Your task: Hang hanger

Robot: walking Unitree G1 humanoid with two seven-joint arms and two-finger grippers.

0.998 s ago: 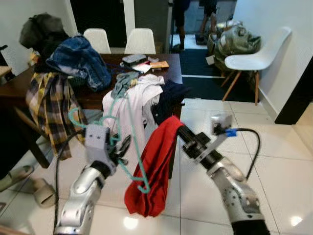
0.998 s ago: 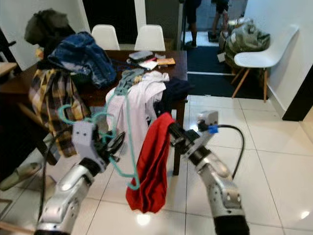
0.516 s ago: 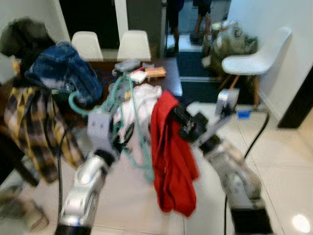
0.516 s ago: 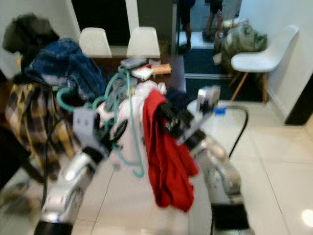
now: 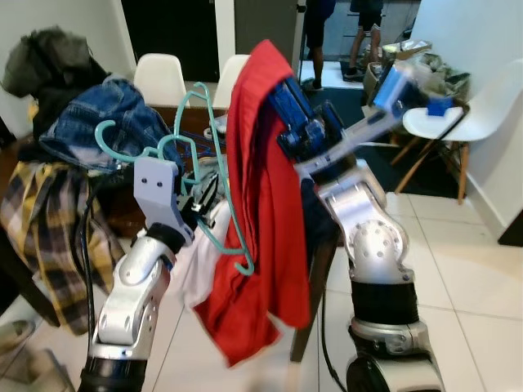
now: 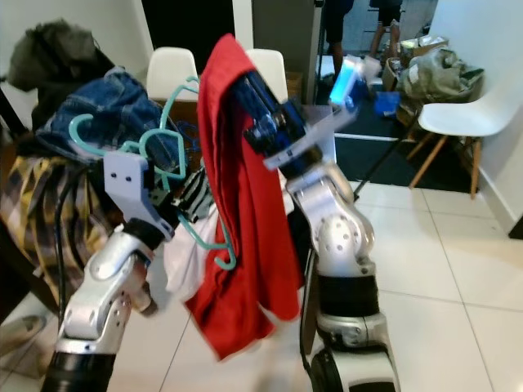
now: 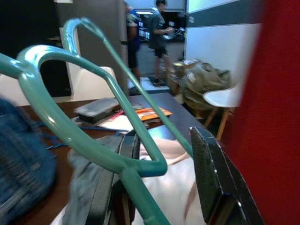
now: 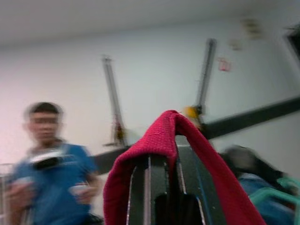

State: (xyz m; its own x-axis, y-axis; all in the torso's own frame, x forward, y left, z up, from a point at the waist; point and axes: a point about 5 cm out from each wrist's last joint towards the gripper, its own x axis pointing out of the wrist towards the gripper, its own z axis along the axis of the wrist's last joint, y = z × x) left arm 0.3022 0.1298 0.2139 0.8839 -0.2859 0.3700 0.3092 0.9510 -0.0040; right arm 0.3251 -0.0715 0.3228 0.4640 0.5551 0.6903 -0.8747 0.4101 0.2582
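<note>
My left gripper (image 5: 200, 196) is raised in front of the table, fingers apart, carrying the teal plastic clothes hanger (image 5: 219, 204); in the left wrist view one teal bar (image 7: 93, 154) runs down between the two black fingers (image 7: 218, 185), lying against the finger on the side away from the red cloth; the hook end (image 5: 106, 135) curls out toward the heap of clothes on my left, and the lower corner of the hanger (image 5: 243, 265) hangs against the red cloth.

My right gripper (image 6: 245, 90) is lifted high, fingers pointing up and to my left; the red knitted fabric garment (image 5: 261, 212) is draped over the fingertips and hangs down in a long fold between the two arms; in the right wrist view the two fingers (image 8: 140, 192) stand close together under the cloth (image 8: 161, 136); I cannot tell whether they pinch it or merely carry it.

Behind: dark wooden table (image 5: 192, 114) heaped with a blue denim garment (image 5: 102, 122), a yellow and black plaid shirt (image 5: 37, 224) hanging off the edge, white cloth (image 5: 200, 257); white moulded chairs (image 5: 159, 77) beyond the table and another (image 6: 458, 118) by the wall on my right; white tiled floor (image 5: 474, 269).

A person in a blue top (image 8: 51, 168) shows blurred in the right wrist view; two more people (image 7: 145, 28) stand in the far doorway.

No legible writing or brand marks anywhere.
</note>
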